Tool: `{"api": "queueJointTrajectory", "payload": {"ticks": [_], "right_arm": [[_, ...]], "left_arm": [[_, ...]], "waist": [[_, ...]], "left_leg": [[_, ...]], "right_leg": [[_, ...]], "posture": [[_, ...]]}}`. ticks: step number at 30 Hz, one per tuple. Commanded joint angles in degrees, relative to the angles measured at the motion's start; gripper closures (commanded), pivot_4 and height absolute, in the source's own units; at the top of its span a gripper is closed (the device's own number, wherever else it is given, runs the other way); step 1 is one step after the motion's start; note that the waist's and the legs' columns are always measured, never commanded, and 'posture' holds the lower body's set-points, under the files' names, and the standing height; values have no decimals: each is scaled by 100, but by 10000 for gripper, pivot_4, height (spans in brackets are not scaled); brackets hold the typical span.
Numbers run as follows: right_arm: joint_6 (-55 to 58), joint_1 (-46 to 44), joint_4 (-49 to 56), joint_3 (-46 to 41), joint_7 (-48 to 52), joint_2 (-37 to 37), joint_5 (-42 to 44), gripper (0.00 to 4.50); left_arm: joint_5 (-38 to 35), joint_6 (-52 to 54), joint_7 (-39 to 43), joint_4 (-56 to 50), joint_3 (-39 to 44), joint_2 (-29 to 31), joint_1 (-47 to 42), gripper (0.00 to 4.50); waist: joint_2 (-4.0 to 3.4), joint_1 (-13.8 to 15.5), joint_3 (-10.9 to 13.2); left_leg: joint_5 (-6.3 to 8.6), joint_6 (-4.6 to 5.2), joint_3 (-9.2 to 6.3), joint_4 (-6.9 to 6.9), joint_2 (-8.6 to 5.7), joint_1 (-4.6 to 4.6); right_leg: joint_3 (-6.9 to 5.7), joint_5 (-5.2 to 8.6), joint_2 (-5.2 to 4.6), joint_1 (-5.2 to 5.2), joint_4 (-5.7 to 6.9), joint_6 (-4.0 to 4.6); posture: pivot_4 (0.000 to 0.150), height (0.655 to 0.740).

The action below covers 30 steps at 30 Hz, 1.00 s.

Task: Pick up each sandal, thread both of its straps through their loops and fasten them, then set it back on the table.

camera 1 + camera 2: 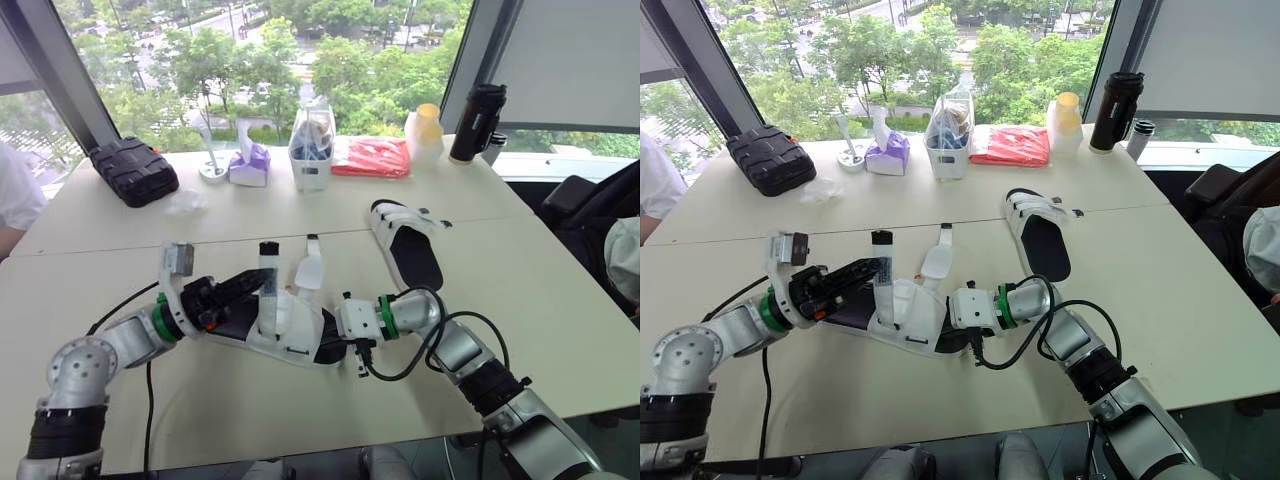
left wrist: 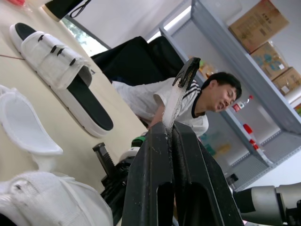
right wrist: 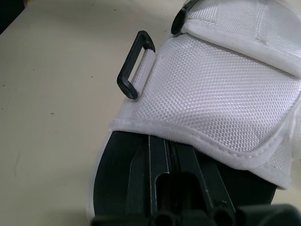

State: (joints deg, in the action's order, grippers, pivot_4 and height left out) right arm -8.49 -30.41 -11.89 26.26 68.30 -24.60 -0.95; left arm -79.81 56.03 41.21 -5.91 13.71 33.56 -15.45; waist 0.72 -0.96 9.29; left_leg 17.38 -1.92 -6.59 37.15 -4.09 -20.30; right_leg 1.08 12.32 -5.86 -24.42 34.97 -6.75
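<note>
L gripper (image 1: 252, 284) pinched white black-tipped fabric strap (image 2: 181, 89) upright, prob. for threading; R gripper (image 1: 328, 345) rested shut on black-soled white sandal (image 1: 292, 322), steadying it.

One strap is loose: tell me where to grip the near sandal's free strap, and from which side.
Probably its narrow outer end, from the robot's right. The free strap points away from the near sandal, broad at its root, slim at the tip; to its left stand the other strap and the left gripper pinching it.
</note>
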Motion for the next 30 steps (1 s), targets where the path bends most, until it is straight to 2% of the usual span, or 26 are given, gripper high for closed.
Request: {"api": "queueJointTrajectory", "payload": {"ticks": [1, 9, 16, 30], "right_arm": [[98, 208, -202, 343, 167, -132, -326, 45000], [90, 287, -148, 379, 165, -157, -336, 45000], [134, 317, -41, 399, 156, -157, -345, 45000], [303, 534, 268, 375, 99, -285, -366, 45000]], "left_arm": [[-127, -58, 297, -84, 241, -25, -269, 44346], [95, -72, 363, 7, 137, -291, -393, 44346], [1215, -479, 646, 928, -153, -643, -764, 44346], [2650, -925, 1382, 2137, -547, -1008, -1172, 44346]], "waist": [[1, 2, 1], [3, 12, 3], [4, 21, 3], [3, 26, 3]], "left_leg": [[0, 0, 0, 0, 0, -3], [0, 0, -1, 0, 0, -6], [0, 0, 0, 0, -3, -5], [1, 1, 0, -2, -3, -8]], "right_leg": [[0, -2, 0, -3, 0, -3], [0, -8, -2, -3, -4, -15], [-2, -9, -1, 0, -6, -16], [-2, -10, -2, 0, -21, -18]], "posture": [[1500, 7400], [1500, 7400], [1500, 7400], [1500, 7400]]}}
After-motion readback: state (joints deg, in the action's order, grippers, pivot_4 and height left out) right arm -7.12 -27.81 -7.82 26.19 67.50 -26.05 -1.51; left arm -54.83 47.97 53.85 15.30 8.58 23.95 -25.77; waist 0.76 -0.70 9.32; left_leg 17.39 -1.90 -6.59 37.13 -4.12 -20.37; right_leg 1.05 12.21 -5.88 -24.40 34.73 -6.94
